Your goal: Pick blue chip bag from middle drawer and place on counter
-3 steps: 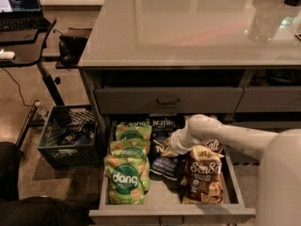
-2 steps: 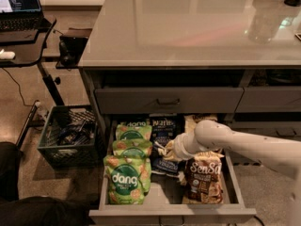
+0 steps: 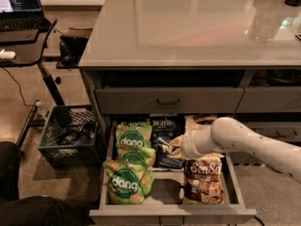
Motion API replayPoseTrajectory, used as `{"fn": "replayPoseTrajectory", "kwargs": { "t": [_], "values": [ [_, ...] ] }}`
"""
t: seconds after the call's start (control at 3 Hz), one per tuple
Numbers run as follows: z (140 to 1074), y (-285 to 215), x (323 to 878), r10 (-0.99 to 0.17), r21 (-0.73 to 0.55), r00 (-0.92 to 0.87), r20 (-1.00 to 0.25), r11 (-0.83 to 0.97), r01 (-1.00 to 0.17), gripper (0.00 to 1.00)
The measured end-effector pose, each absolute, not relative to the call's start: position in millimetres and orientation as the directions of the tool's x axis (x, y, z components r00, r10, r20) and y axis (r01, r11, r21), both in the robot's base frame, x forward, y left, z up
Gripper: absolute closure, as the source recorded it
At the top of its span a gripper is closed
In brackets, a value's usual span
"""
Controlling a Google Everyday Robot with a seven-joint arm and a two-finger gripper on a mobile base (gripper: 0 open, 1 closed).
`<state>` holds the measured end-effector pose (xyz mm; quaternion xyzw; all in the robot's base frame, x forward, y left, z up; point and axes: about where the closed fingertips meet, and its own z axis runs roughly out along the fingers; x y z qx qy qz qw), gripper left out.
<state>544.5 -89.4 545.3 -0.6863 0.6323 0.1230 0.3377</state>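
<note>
The blue chip bag (image 3: 163,127) lies in the back middle of the open middle drawer (image 3: 171,215), with its white banner logo showing. Its lower end (image 3: 170,162) shows below my gripper. My gripper (image 3: 168,147) reaches in from the right on a white arm (image 3: 235,138) and sits at the blue bag's right edge. The counter (image 3: 188,22) spreads wide and glossy above the drawers.
Three green "dang" bags (image 3: 128,181) fill the drawer's left side. A brown "Sea Salt" bag (image 3: 202,178) lies front right, another brown bag (image 3: 200,121) behind my wrist. Above is a shut drawer front with a dark handle (image 3: 168,100). A crate (image 3: 70,135) and a desk with a laptop (image 3: 19,4) stand at the left.
My wrist has come up higher. The green bags have visibly moved.
</note>
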Motion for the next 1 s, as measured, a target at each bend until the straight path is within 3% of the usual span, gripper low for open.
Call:
{"fn": "replayPoseTrajectory", "kwargs": {
  "t": [0.67,1.0],
  "values": [
    [638.2,-116.6,569.7,-0.822,-0.427,0.203,-0.533,0.055,-0.902,1.0],
    [638.2,-116.6,569.7,-0.822,-0.427,0.203,-0.533,0.055,-0.902,1.0]
  ]
}}
